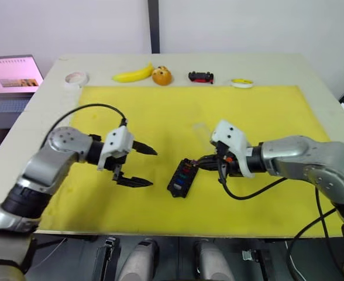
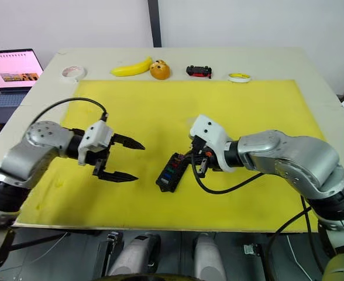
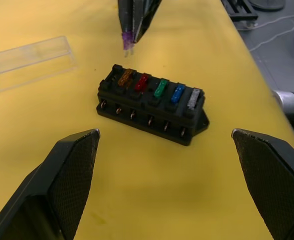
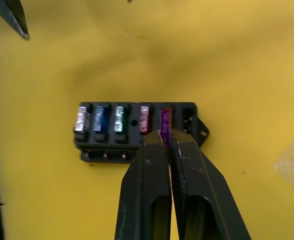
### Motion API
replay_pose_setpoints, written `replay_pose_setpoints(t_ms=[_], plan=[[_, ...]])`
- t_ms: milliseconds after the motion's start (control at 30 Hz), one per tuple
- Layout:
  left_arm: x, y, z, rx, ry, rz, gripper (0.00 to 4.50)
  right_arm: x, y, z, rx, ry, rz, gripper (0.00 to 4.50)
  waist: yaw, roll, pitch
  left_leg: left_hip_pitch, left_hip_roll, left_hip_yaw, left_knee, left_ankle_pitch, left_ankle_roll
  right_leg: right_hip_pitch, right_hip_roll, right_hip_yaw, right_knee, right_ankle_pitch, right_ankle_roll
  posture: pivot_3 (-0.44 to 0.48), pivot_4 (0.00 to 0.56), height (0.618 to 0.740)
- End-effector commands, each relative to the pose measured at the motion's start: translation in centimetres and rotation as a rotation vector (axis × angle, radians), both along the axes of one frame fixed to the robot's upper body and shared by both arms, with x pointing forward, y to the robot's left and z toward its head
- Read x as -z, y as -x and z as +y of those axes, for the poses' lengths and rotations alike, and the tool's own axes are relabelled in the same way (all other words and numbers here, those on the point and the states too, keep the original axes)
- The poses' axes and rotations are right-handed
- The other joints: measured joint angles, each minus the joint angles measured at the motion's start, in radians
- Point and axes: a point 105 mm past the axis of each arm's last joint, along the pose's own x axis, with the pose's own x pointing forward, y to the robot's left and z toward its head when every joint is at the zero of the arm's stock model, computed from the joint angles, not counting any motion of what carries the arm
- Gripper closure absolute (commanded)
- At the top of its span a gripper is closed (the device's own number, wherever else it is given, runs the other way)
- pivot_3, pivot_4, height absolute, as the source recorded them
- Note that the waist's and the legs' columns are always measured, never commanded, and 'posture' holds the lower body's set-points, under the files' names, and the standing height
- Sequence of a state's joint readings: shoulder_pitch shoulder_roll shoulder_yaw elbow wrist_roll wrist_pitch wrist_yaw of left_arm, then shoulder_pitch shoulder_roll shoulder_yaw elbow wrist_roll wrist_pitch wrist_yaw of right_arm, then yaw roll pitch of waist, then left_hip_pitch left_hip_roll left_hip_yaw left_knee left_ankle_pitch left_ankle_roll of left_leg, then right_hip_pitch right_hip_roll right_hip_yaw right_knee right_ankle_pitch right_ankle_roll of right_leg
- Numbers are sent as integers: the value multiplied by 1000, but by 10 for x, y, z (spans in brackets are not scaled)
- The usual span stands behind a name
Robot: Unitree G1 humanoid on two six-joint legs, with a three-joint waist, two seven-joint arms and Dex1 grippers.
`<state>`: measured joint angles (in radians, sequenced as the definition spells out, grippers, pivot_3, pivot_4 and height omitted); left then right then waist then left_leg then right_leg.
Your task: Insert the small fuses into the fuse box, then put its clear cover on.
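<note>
The black fuse box (image 1: pixel 182 177) lies on the yellow mat, between my two grippers. Five small fuses stand in its row of slots: orange (image 3: pixel 125 76), red (image 3: pixel 142 81), green (image 3: pixel 160 88), blue (image 3: pixel 178 93) and grey (image 3: pixel 193 98). The end slot (image 4: pixel 188 120) beside the orange one is empty. My right gripper (image 4: pixel 165 136) is shut on a purple fuse (image 4: pixel 164 120), held just above that end of the box. My left gripper (image 1: pixel 152 168) hangs open to the left of the box, holding nothing. The clear cover (image 3: pixel 29 61) lies flat on the mat just behind the box.
The yellow mat (image 1: pixel 265 111) covers most of the table. Along the back edge sit a tape roll (image 1: pixel 76 78), a banana (image 1: pixel 134 74), an orange toy (image 1: pixel 161 75), a black-and-red toy car (image 1: pixel 200 76) and a yellow lid (image 1: pixel 241 83). A laptop (image 1: pixel 11 79) stands far left.
</note>
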<state>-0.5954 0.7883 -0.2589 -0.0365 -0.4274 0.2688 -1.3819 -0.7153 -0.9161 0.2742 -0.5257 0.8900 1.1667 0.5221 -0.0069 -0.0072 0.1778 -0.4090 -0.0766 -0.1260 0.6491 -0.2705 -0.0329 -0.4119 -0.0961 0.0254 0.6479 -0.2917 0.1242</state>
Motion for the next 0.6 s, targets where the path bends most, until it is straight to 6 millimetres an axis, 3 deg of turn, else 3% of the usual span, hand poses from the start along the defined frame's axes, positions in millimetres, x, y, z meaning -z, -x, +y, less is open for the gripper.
replay_pose_setpoints(t_ms=[33, 600], plan=[[-6, -6, -3, 20, -8, -54, 53, -9, -4, 2, -9, 24, -44, 4500, -6, 0, 0, 0, 0, 0, 0, 0, 0, 0, 0, 0, 0, 0, 0, 0, 150, 740], [0, -17, -22, 25, 5, -110, 53, -13, -13, 15, -34, 98, 5, 4500, -7, 0, 0, 0, 0, -1, 2, 1, -1, 0, 1, 0, 3, 0, 0, 0, 150, 740]])
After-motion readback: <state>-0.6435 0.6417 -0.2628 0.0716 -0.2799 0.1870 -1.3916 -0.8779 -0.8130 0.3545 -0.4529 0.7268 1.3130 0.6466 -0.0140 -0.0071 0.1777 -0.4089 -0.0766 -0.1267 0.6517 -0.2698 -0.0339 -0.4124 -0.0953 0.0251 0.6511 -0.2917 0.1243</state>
